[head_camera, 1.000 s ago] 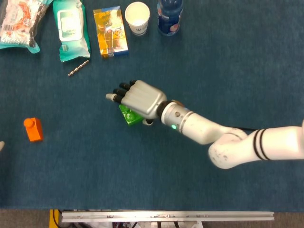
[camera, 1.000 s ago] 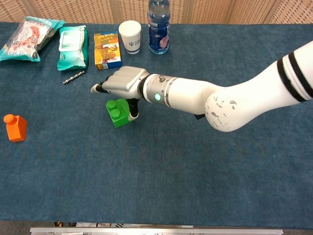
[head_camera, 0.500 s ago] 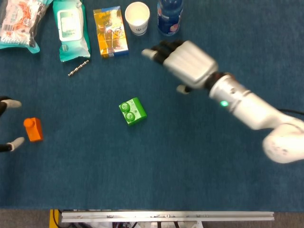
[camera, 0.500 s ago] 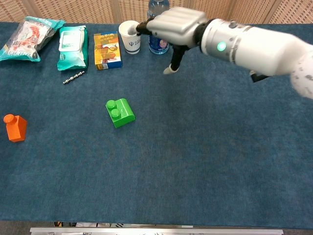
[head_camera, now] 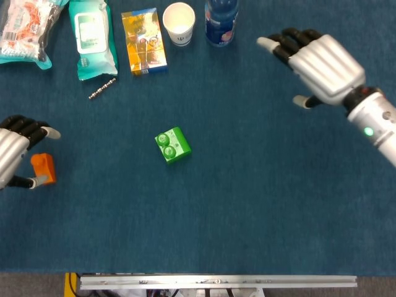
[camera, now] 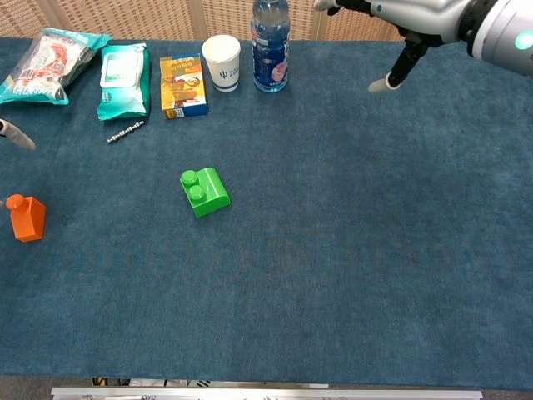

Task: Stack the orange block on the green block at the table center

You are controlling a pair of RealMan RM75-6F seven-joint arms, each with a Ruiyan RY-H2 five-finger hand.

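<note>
In the head view, the green block [head_camera: 172,145] lies near the middle of the blue table [head_camera: 247,204], studs up, with nothing touching it. The orange block [head_camera: 43,168] sits well to the left of it, near the table's edge. The left hand [head_camera: 15,158] reaches in from the left border with its fingers apart around the orange block: dark fingertips extend above the block and a thumb tip lies just below it. Whether any of them touches the block cannot be told. The right hand [head_camera: 322,68] hovers over the upper right of the table, well apart from both blocks, fingers spread and holding nothing. Along the far edge stand a paper cup [head_camera: 179,23] and a water bottle [head_camera: 221,21], with a yellow carton [head_camera: 143,41], a wet-wipes pack [head_camera: 91,38] and a snack bag [head_camera: 26,30] to their left. A small beaded chain [head_camera: 101,88] lies just below the wipes.

In the chest view, the green block [camera: 204,192] rests alone left of centre. The orange block [camera: 27,217] stands at the far left edge. Only a fingertip and the thumb tip of the left hand [camera: 17,135] show, the fingertip above the orange block and apart from it. The right hand [camera: 400,21] is cut off by the top border; its thumb points down, clear of the table.
</note>
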